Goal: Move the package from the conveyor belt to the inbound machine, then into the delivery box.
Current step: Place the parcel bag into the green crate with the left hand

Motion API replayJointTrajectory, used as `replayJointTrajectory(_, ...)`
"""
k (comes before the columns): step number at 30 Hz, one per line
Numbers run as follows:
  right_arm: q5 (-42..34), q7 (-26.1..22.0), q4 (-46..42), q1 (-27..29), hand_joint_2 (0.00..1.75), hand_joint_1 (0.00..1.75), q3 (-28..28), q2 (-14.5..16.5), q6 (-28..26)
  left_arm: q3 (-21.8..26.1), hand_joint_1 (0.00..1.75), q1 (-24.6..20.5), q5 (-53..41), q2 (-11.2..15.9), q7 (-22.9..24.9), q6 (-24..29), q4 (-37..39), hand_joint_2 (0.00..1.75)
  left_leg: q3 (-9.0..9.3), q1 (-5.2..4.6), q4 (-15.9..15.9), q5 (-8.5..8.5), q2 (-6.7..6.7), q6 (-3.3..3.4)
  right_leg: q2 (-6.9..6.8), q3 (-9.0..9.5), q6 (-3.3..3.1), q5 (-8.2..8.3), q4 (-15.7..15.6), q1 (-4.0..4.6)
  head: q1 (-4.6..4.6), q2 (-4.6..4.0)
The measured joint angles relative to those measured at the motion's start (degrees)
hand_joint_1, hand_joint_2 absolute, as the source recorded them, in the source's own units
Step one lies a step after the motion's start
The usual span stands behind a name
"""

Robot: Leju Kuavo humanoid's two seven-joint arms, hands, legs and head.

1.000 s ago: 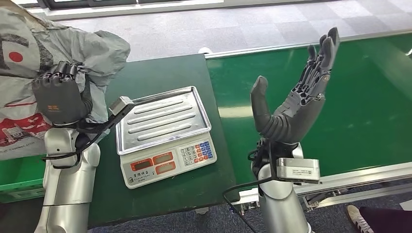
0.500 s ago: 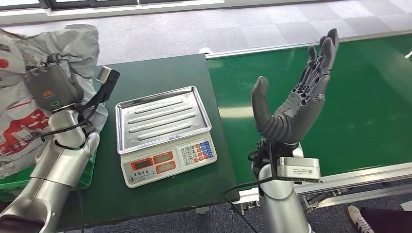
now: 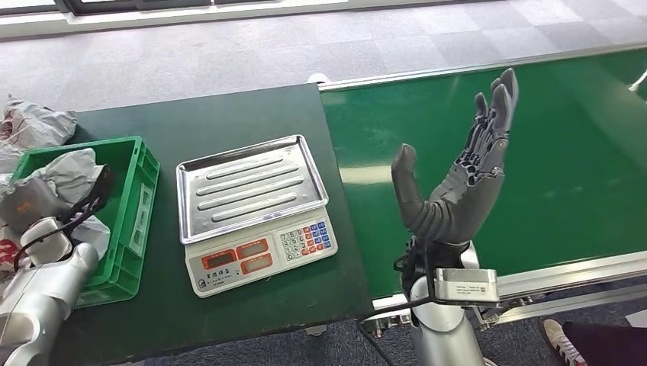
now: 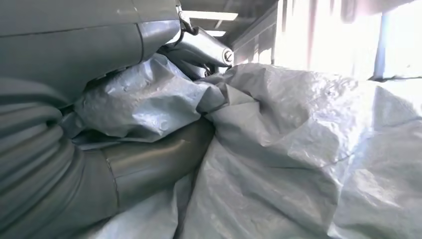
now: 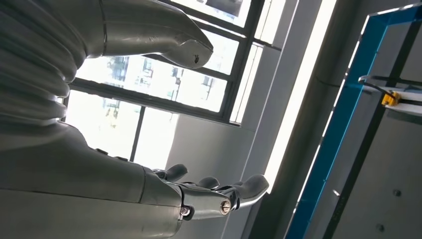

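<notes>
From the head view, the grey package [image 3: 65, 171] lies crumpled in the green delivery box [image 3: 136, 206] on the dark surface [image 3: 229, 107], beside the empty scale [image 3: 252, 210]. The left hand [image 3: 30, 210] rests on the package, while the right hand [image 3: 465, 179] is raised and spread over the conveyor belt [image 3: 564, 152].

At the left wrist, thumb and fingers open against the package [image 4: 278, 149]. The last step seems underway; release has begun.

At the right wrist, the right hand [image 5: 149, 124] holds nothing.
</notes>
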Motion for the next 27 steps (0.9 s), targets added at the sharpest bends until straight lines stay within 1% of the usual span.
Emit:
replayJointTrajectory(2,0.3,0.2,-0.6,0.4,1.75,0.00,0.0,0.0,0.6,3.4,0.00,1.0,0.2,0.2,-0.2,-0.1,1.1,1.75,-0.04,0.00,0.0,0.00,-0.07,0.00,-0.06,0.01,0.00,0.00,0.0,0.00,0.01,0.00)
replayJointTrajectory(4,0.6,0.6,-1.0,0.6,1.75,0.00,-0.1,0.0,1.1,5.7,0.00,1.4,0.0,0.2,0.0,-0.1,1.8,1.75,-0.05,-0.01,0.0,-0.01,-0.09,-0.01,-0.07,0.03,0.01,0.00,0.0,-0.03,0.01,0.00)
replayJointTrajectory(9,1.2,1.0,-1.7,0.8,1.75,0.00,-0.2,0.0,1.6,9.4,0.00,1.5,-0.4,0.2,0.3,0.0,2.6,1.75,0.00,-0.04,0.0,-0.02,-0.06,-0.01,-0.07,0.05,0.02,0.02,0.0,-0.09,0.01,0.00)
replayJointTrajectory(13,1.4,1.1,-2.0,0.8,1.75,0.00,-0.4,0.0,1.8,11.0,0.00,1.5,-0.4,0.2,0.4,0.7,2.9,0.00,0.03,-0.02,0.0,-0.02,-0.05,-0.02,-0.07,0.04,0.01,0.02,0.0,-0.10,0.01,0.00)
replayJointTrajectory(15,1.7,1.2,-2.1,0.9,1.75,0.00,-0.6,0.0,2.0,12.7,0.00,2.2,-0.8,-0.1,-1.4,1.8,1.5,0.00,0.07,-0.02,0.0,-0.02,-0.01,-0.03,-0.03,0.02,0.01,0.02,0.0,-0.07,0.00,0.00)
replayJointTrajectory(16,1.8,1.3,-2.2,1.1,1.75,0.00,-0.7,0.0,2.0,14.6,0.00,2.8,-1.5,-0.8,-4.2,2.2,-0.7,0.00,0.08,-0.01,0.0,-0.01,0.01,-0.03,0.00,-0.01,0.01,0.02,0.0,-0.04,-0.01,0.00)
replayJointTrajectory(17,2.0,1.4,-2.3,1.3,1.75,0.00,-0.8,0.0,1.8,17.5,0.00,3.5,-2.2,-1.9,-9.3,2.4,-3.8,0.00,0.06,-0.01,0.0,0.00,0.00,-0.03,0.01,-0.03,0.01,0.02,0.0,0.00,0.00,0.00)
replayJointTrajectory(18,2.1,1.5,-2.4,1.5,1.75,0.00,-1.0,0.1,1.6,21.5,0.00,3.8,-2.3,-3.6,-16.6,2.6,-7.4,0.00,0.01,-0.01,0.1,0.01,-0.03,-0.03,-0.01,-0.05,0.01,0.02,0.0,0.03,0.01,0.00)
replayJointTrajectory(19,2.2,1.5,-2.4,1.6,1.75,0.00,-1.1,0.1,1.3,26.2,0.00,3.5,-1.0,-5.5,-26.1,2.7,-10.7,0.00,-0.06,0.00,0.1,0.02,-0.09,-0.03,-0.06,-0.05,0.02,0.04,0.0,0.04,0.02,0.00)
replayJointTrajectory(20,2.3,1.5,-2.5,1.6,1.75,0.00,-1.1,0.1,0.8,31.5,0.00,2.6,2.4,-7.6,-37.5,2.8,-13.4,0.00,-0.10,0.00,0.1,0.03,-0.13,-0.02,-0.11,-0.04,0.03,0.06,0.0,0.03,0.03,0.00)
replayJointTrajectory(21,2.4,1.4,-2.5,1.6,1.75,0.00,-1.1,0.1,0.4,36.4,0.00,1.4,7.6,-9.5,-49.6,2.9,-15.4,0.00,-0.10,-0.01,0.1,0.01,-0.10,-0.02,-0.10,-0.02,0.04,0.09,0.0,-0.01,0.02,0.00)
replayJointTrajectory(22,2.5,1.3,-2.4,1.6,1.75,0.00,-1.2,0.1,0.1,40.6,0.00,0.4,13.7,-11.4,-59.9,3.0,-17.2,0.00,-0.07,-0.04,0.1,-0.01,-0.03,-0.01,-0.05,0.00,0.06,0.11,0.0,-0.06,0.03,0.00)
replayJointTrajectory(23,2.5,1.2,-2.4,1.6,1.75,0.00,-1.2,0.1,-0.2,43.7,0.00,-0.3,20.5,-13.1,-67.0,2.6,-19.3,0.00,-0.02,-0.08,0.1,-0.03,0.07,0.00,0.02,0.01,0.06,0.13,0.0,-0.10,0.02,0.00)
replayJointTrajectory(24,2.5,1.1,-2.3,1.5,1.75,0.00,-1.2,0.1,-0.3,45.4,0.00,-0.4,27.3,-14.7,-70.6,1.7,-21.9,0.00,0.02,-0.10,0.1,-0.06,0.18,0.01,0.12,0.01,0.07,0.14,0.0,-0.13,0.02,0.00)
replayJointTrajectory(25,2.4,1.0,-2.1,1.4,1.75,0.00,-1.3,0.1,-0.5,45.6,0.00,0.2,34.0,-16.0,-71.0,0.2,-25.3,0.00,0.04,-0.10,0.1,-0.07,0.24,0.00,0.19,-0.01,0.07,0.14,0.0,-0.13,0.01,0.00)
replayJointTrajectory(26,2.3,0.9,-1.9,1.1,1.75,0.00,-1.3,0.1,-0.7,44.6,0.00,1.2,40.6,-17.2,-70.4,-1.7,-29.3,0.00,0.05,-0.10,0.1,-0.08,0.26,0.00,0.22,-0.02,0.07,0.14,0.0,-0.12,-0.01,0.00)
replayJointTrajectory(27,2.1,0.8,-1.5,0.8,1.75,0.00,-1.4,0.1,-0.8,42.3,0.00,2.6,46.5,-18.1,-69.8,-3.8,-33.9,0.00,0.03,-0.09,0.1,-0.08,0.21,0.01,0.20,-0.03,0.08,0.13,-0.1,-0.10,0.00,0.00)
